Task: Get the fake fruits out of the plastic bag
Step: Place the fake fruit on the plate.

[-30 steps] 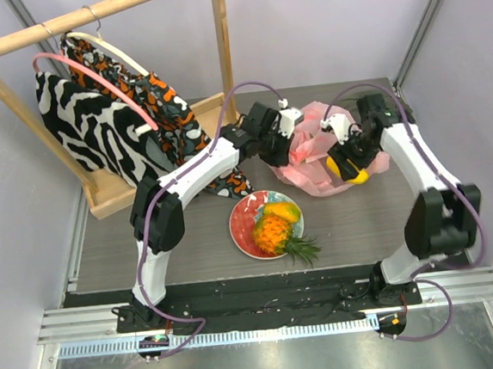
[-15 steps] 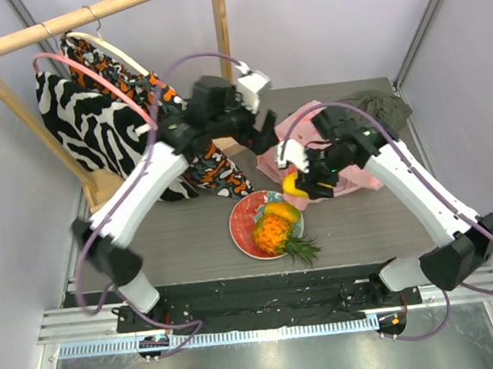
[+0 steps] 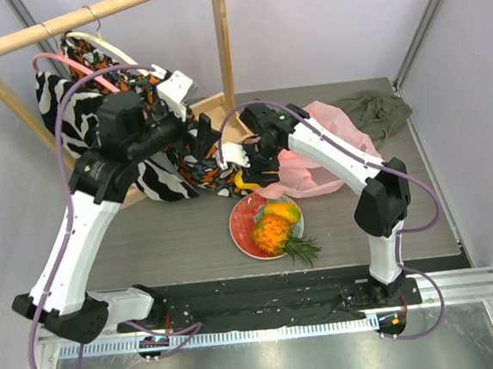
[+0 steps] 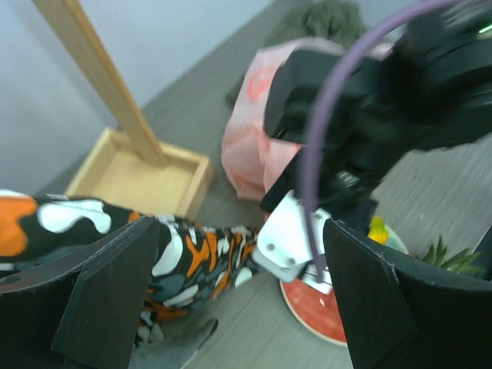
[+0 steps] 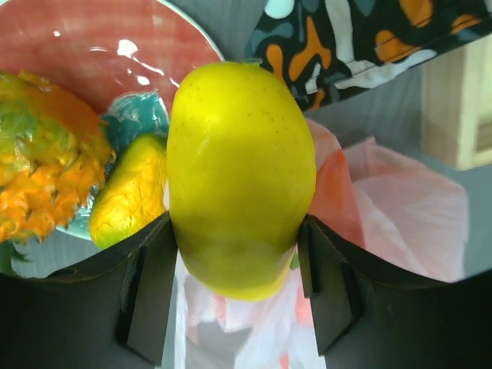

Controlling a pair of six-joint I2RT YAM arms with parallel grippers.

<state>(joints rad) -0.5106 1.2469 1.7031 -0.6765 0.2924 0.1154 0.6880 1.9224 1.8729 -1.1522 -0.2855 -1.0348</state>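
Right wrist view: right gripper (image 5: 234, 238) clamped on yellow mango (image 5: 238, 154), held over plate (image 5: 92, 46) rim beside pink bag (image 5: 400, 207), left gripper (image 4: 246, 261) open, empty; released here, mango likely strikes rim and rolls off.

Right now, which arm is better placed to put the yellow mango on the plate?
Right. The right fingers hold the mango close by the plate; the left fingers are open, empty, and off by the patterned garment.

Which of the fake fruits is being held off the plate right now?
The yellow mango, clamped in the right gripper; the pineapple and the small yellow-orange piece lie on the plate.
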